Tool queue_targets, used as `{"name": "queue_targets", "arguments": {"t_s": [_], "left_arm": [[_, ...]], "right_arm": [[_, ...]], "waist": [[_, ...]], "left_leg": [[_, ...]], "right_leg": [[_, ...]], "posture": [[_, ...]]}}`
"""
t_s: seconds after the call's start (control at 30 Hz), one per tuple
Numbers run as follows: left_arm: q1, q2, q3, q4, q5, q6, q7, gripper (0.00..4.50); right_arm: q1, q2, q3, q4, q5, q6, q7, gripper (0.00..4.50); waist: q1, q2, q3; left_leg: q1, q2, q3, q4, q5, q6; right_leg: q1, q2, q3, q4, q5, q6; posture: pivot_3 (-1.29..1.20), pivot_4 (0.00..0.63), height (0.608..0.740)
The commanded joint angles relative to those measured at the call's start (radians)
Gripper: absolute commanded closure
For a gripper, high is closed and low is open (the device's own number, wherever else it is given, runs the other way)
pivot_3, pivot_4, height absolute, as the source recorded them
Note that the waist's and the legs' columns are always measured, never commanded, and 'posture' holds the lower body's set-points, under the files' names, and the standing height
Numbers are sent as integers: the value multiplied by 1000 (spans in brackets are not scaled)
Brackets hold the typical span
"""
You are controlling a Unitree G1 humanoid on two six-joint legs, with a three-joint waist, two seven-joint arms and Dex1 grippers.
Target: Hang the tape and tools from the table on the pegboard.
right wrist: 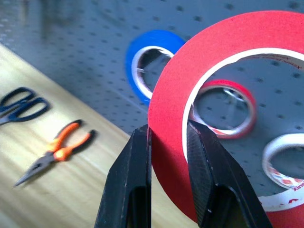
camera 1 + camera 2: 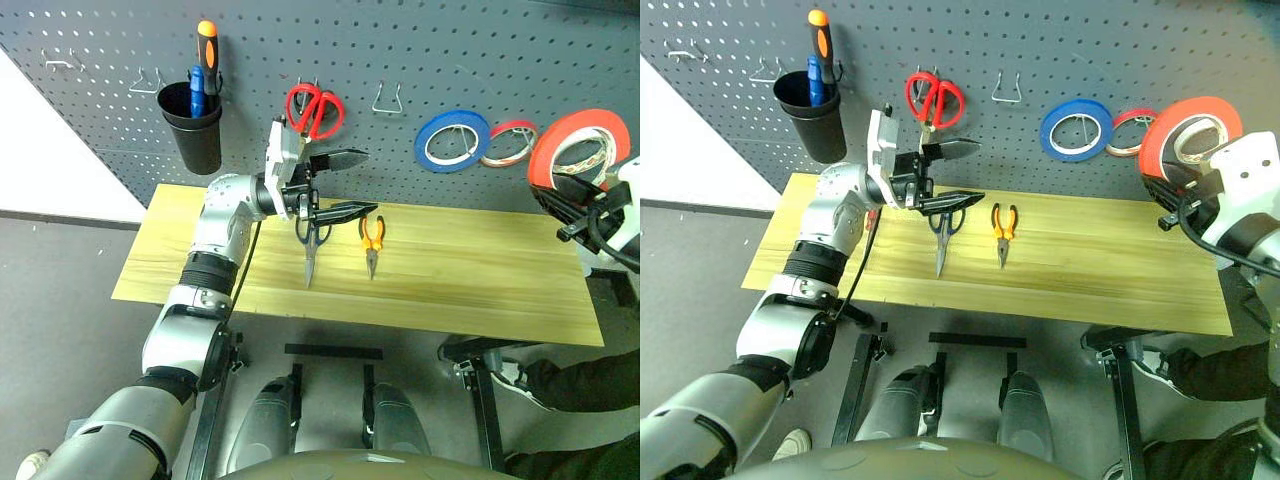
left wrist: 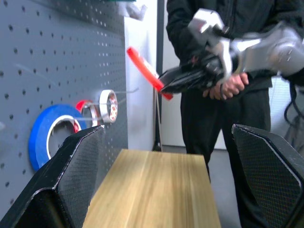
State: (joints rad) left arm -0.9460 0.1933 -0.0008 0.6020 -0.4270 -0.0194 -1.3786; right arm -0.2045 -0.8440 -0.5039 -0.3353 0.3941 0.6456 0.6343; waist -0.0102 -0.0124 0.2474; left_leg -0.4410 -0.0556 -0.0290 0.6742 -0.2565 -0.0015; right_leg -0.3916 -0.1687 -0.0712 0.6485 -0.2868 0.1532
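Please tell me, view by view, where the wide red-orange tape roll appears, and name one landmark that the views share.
Left eye view: red-orange tape roll, far right, before the pegboard.
Right eye view: upper right, above the right gripper.
Left wrist view: edge-on red band, upper centre.
Right wrist view: large ring clamped between the fingers.
Shared landmark: the blue tape roll.

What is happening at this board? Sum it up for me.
The robot is hanging things on the pegboard. Its right gripper has its jaws shut on the wall of the wide red tape roll and holds it up before the board, beside the blue roll hanging there. The left gripper hovers open and empty above the dark scissors. Those and the pliers lie on the table. A person stands past the table's end.
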Motion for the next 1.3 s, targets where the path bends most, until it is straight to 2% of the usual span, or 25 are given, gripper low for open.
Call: {"name": "queue_targets", "arguments": {"t_s": [0.03,0.27,0.6,0.87,1.1,1.2,1.23,1.3], "left_arm": [[-14,0,19,-54,-26,19,13,0],[-9,-2,27,-57,-12,20,44,0],[10,2,18,-41,13,-11,65,0],[26,8,14,-43,27,-21,74,0],[32,12,9,-34,46,-31,89,0],[37,15,6,-28,64,-40,100,0],[41,17,3,-30,68,-37,103,0],[49,24,-7,-37,80,-26,109,0]], "right_arm": [[-55,-13,40,61,-25,-78,6,3824],[-174,5,160,267,-73,-189,22,3824],[-405,41,294,716,-189,-392,27,3824],[-465,86,337,817,-210,-451,46,3824],[-446,88,347,770,-217,-437,63,1512],[-404,57,318,689,-195,-351,60,514],[-366,40,307,627,-173,-302,84,241],[-270,7,280,471,-125,-220,130,241]], "waist": [[-2,1,-2],[-3,2,-8],[-1,2,-9],[-2,2,-9],[1,3,-9],[2,3,-9],[5,3,-9],[11,3,-10]], "left_leg": [[0,0,0,1,0,0],[0,0,0,5,0,1],[0,0,0,6,0,1],[0,0,-1,6,0,1],[0,0,-1,6,0,1],[0,0,-1,6,0,1],[0,0,-1,6,0,1],[-1,0,-1,6,0,1]], "right_leg": [[0,0,0,0,0,0],[2,0,0,1,0,0],[2,0,0,2,0,0],[1,0,0,2,0,0],[2,0,0,2,0,0],[2,0,0,2,0,0],[2,0,0,2,0,0],[2,0,0,2,0,0]], "posture": [[-30,120,740],[-2,117,740],[28,124,740],[39,129,740],[44,125,740],[44,125,740],[47,123,740],[50,122,740]]}}
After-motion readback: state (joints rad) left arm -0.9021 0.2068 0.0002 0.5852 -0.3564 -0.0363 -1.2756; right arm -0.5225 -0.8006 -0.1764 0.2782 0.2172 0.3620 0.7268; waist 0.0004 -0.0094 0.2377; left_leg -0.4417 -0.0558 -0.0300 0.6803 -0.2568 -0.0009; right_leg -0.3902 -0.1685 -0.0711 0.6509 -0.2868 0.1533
